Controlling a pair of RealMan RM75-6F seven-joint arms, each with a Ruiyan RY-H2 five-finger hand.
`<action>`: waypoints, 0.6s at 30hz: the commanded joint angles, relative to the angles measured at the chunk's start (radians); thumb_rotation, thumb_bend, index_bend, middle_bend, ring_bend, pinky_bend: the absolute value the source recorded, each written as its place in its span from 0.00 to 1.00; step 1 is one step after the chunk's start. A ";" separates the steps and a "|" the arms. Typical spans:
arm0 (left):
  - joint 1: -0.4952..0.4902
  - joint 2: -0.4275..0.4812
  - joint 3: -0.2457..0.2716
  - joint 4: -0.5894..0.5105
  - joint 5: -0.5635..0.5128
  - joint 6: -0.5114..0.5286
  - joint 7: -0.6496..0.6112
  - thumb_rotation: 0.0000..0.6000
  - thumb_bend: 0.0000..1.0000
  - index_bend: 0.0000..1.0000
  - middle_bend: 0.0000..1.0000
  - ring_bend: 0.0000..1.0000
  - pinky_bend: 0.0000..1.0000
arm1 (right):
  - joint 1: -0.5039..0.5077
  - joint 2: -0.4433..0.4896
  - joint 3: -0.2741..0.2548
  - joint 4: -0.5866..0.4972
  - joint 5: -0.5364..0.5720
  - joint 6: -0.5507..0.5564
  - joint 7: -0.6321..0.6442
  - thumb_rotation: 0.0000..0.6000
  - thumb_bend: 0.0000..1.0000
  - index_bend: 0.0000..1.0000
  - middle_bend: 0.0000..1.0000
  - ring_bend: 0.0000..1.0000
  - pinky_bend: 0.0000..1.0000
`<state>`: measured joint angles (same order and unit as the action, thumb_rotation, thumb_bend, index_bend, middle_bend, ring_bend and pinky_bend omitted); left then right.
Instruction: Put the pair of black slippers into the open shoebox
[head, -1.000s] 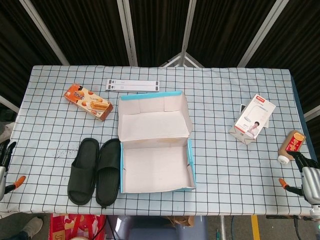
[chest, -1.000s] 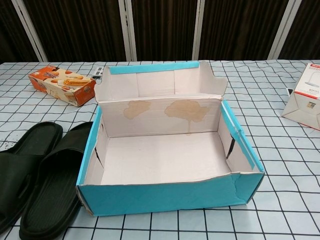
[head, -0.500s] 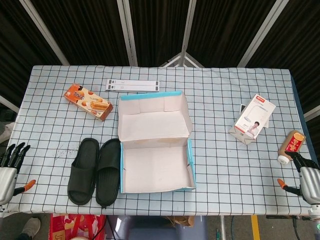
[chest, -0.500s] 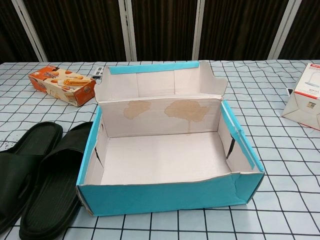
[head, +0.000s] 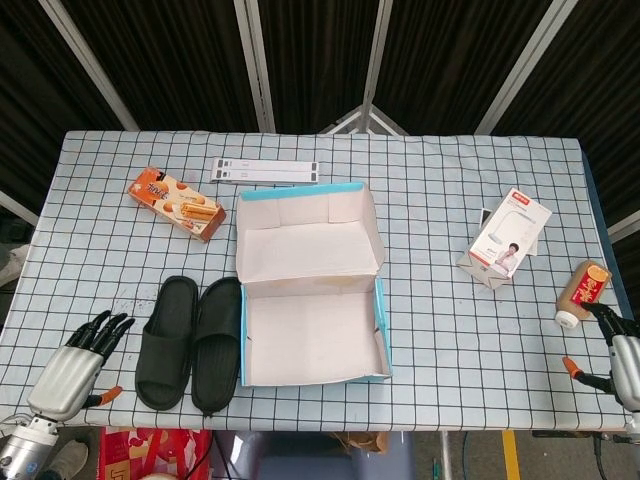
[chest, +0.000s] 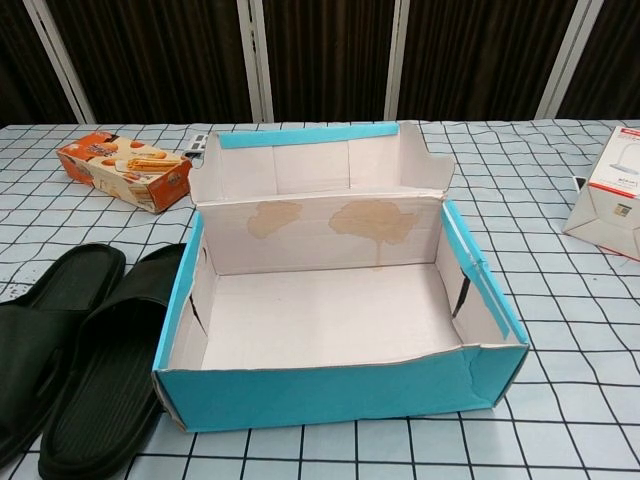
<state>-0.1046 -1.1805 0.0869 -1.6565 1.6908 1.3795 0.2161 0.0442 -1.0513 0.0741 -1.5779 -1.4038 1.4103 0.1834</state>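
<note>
Our left hand (head: 77, 362) hovers empty with fingers spread, near the black slippers (head: 190, 340), which lie side by side on the table (head: 450, 330) touching the open shoebox's (head: 312, 300) left wall. Our right hand (head: 618, 355) is at the table's far right edge, well apart from them; we cannot tell its grip.

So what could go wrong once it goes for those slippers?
The black slippers lie touching side by side, so the left robot hand, open beside them, may grab one and drag the other. The right slipper sits against the shoebox wall; lifting it could nudge the box. The box's raised lid flap could also snag a slipper.
</note>
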 joint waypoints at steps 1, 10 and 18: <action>-0.018 -0.019 -0.006 -0.017 -0.026 -0.042 0.053 1.00 0.09 0.00 0.06 0.00 0.16 | -0.001 0.001 0.000 0.002 0.000 -0.001 0.005 1.00 0.23 0.19 0.20 0.25 0.21; -0.051 -0.056 -0.022 -0.041 -0.097 -0.125 0.185 1.00 0.09 0.00 0.06 0.00 0.16 | -0.004 0.003 0.002 0.009 -0.002 0.003 0.020 1.00 0.23 0.19 0.20 0.25 0.21; -0.077 -0.099 -0.024 -0.037 -0.136 -0.174 0.259 1.00 0.09 0.00 0.06 0.00 0.16 | -0.004 0.006 0.004 0.013 -0.002 0.002 0.034 1.00 0.23 0.19 0.20 0.25 0.21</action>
<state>-0.1778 -1.2738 0.0626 -1.6948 1.5585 1.2102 0.4679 0.0403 -1.0458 0.0778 -1.5649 -1.4063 1.4119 0.2170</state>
